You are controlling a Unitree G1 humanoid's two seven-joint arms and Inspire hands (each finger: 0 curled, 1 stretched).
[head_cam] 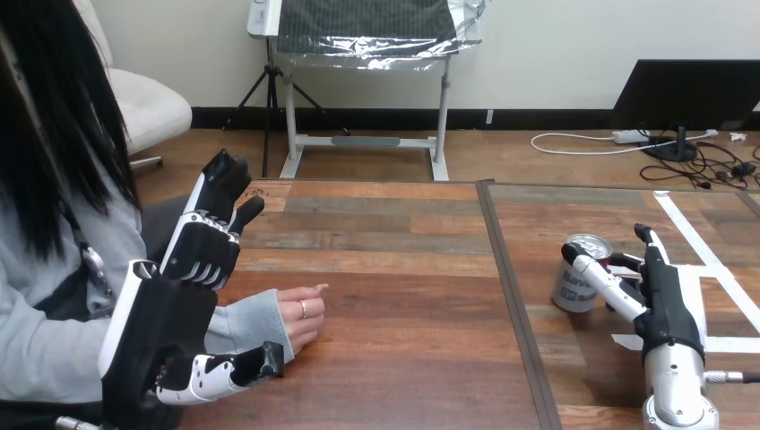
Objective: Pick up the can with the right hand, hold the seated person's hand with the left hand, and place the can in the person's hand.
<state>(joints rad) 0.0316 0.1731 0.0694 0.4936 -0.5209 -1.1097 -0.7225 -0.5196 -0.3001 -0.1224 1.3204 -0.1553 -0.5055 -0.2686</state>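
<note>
**Operator:** Where is my right hand?

**Spotter:** Your right hand [665,300] is at the right side of the table [403,296], right up against the can [571,288]. Its fingers and thumb are spread and nearly straight. One lies across the can's near side, touching it, and the others are just to its right. You have no clamp on it.

**Operator:** And the can itself?

**Spotter:** It stands upright on the wood, just left of your palm, near the white tape lines [690,237].

**Operator:** What about my left?

**Spotter:** Your left hand [199,246] is raised at the table's left edge, wide open. The fingers point up and away from you, and the thumb is stretched out low. The person's hand [300,318] lies on the table, and its grey sleeve [246,324] runs into the gap between your thumb and fingers. Nothing of yours curls round it. I cannot tell whether your thumb touches the sleeve.

**Operator:** Is the can close to the person's hand?

**Spotter:** No, they are well apart, at opposite sides of the table.
</note>
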